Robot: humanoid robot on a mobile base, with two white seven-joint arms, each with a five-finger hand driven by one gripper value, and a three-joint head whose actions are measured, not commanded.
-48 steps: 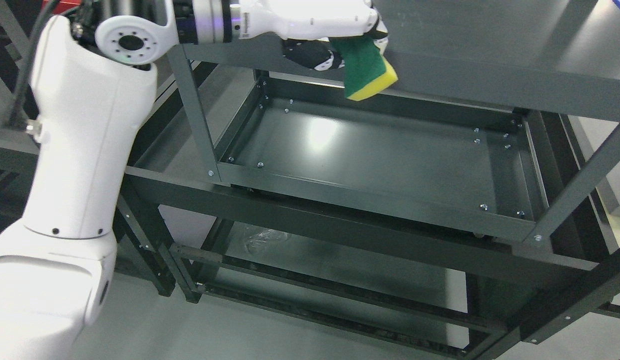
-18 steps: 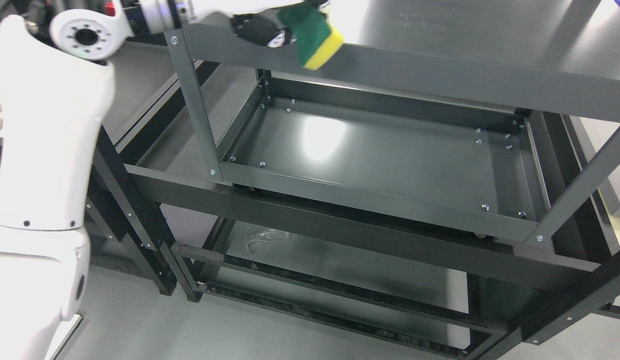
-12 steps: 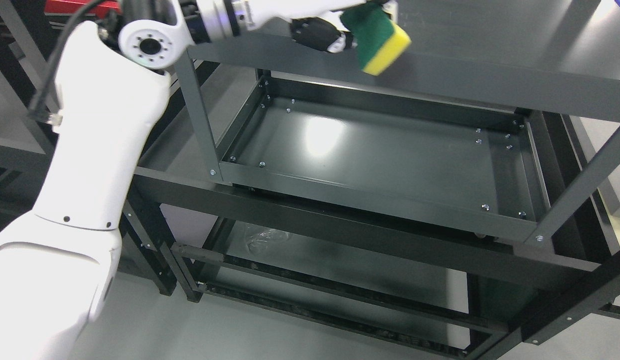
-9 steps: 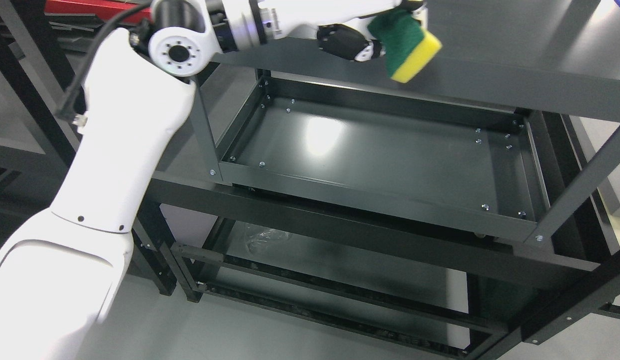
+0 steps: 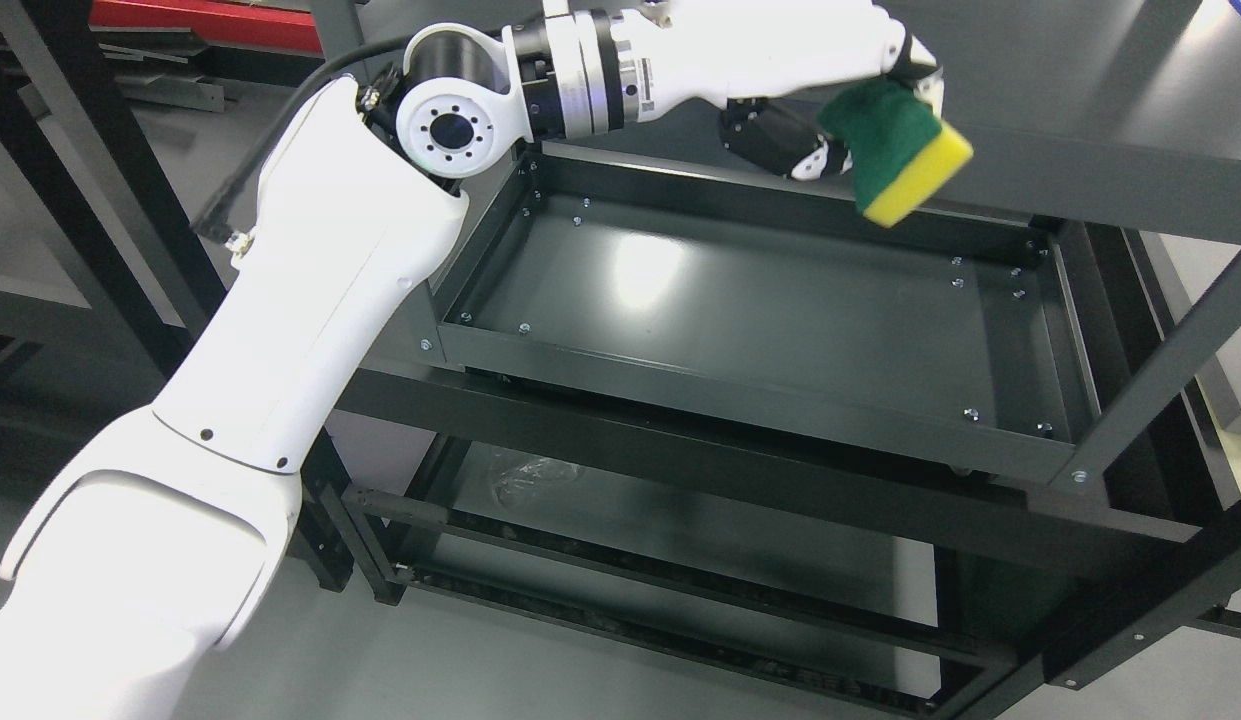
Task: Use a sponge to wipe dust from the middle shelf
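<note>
Sponge [image 5: 895,150], green scrub side over yellow foam, is clamped in the left hand [image 5: 840,110], fingers closed round its upper end. It is held tilted, yellow edge lowest, in front of the top shelf [image 5: 1080,170] front rail and above the back right part of the middle shelf [image 5: 760,320], apart from that shelf's surface. Left arm [image 5: 310,290] is seen reaching in from the lower left across the rack's left post. Bottom shelf [image 5: 680,540] is seen below, with a crumpled clear plastic bit [image 5: 520,475] on it.
</note>
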